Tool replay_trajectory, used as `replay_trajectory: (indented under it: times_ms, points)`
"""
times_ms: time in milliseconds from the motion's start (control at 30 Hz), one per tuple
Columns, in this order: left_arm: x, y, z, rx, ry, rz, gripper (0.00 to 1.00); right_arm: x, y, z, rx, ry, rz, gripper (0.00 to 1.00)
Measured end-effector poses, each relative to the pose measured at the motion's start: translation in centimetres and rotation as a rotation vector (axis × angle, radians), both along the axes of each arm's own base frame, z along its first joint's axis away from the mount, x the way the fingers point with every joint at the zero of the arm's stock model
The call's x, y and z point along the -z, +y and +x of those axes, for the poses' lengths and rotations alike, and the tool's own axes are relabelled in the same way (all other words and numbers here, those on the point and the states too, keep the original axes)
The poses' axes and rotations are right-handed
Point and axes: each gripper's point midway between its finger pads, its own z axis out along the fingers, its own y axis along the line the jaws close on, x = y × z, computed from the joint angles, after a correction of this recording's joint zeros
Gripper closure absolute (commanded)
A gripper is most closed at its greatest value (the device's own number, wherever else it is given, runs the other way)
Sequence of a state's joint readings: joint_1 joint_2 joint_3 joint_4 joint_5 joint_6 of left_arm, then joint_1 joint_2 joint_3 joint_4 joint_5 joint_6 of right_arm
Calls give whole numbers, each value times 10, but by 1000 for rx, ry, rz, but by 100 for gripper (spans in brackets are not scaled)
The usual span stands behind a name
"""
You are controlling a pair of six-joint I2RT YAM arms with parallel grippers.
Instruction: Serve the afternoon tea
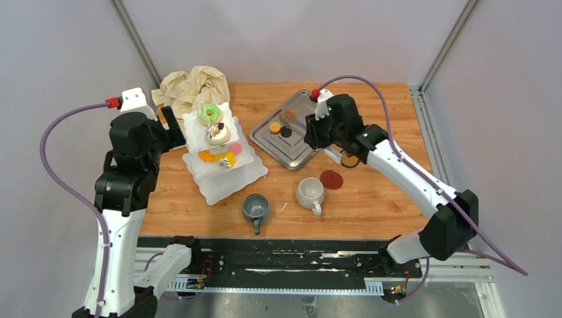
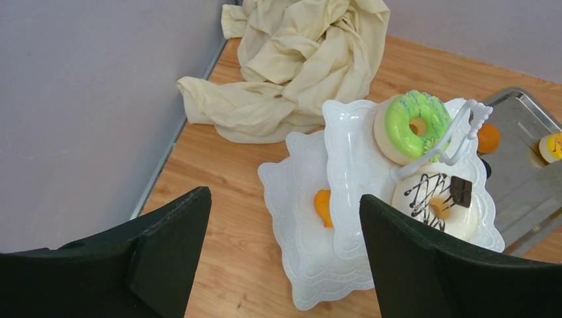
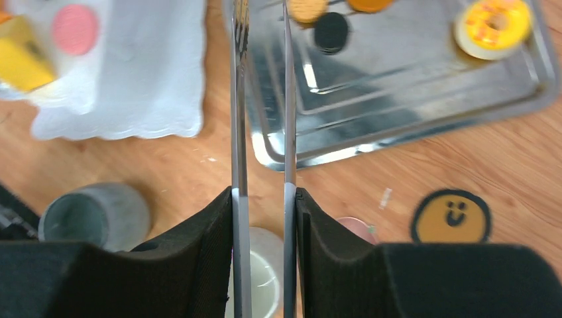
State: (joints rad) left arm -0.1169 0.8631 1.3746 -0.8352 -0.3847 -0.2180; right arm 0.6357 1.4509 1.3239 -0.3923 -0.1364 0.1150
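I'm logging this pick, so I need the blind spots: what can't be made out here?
Right wrist view: the tongs run off the top edge, so whether they pinch the tan biscuit is unclear.
Same view: the white mug sits mostly behind the right gripper.
Left wrist view: the lower tiers of the white stand are mostly hidden under its top plate.

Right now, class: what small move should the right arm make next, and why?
Probably lower the tongs in the right gripper toward the black biscuit on the steel tray: the blades sit beside it, nothing visibly between them.
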Motion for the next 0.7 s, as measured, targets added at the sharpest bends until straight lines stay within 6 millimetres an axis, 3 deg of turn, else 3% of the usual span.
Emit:
replay_trajectory:
  times_ms: [133, 233, 533, 700]
  points:
    - [0, -1, 0, 4, -2, 0, 13, 8, -36, 20, 122, 2, -16, 58]
    - [-1, -1, 0, 3, -4, -1, 13, 26, -47, 29, 163, 32, -51, 56]
    - [-1, -1, 0, 3, -3, 0, 13, 104, -42, 39, 148, 188, -173, 54]
    - [0, -1, 1, 3, 1, 1, 13, 125, -38, 45, 140, 232, -201, 54]
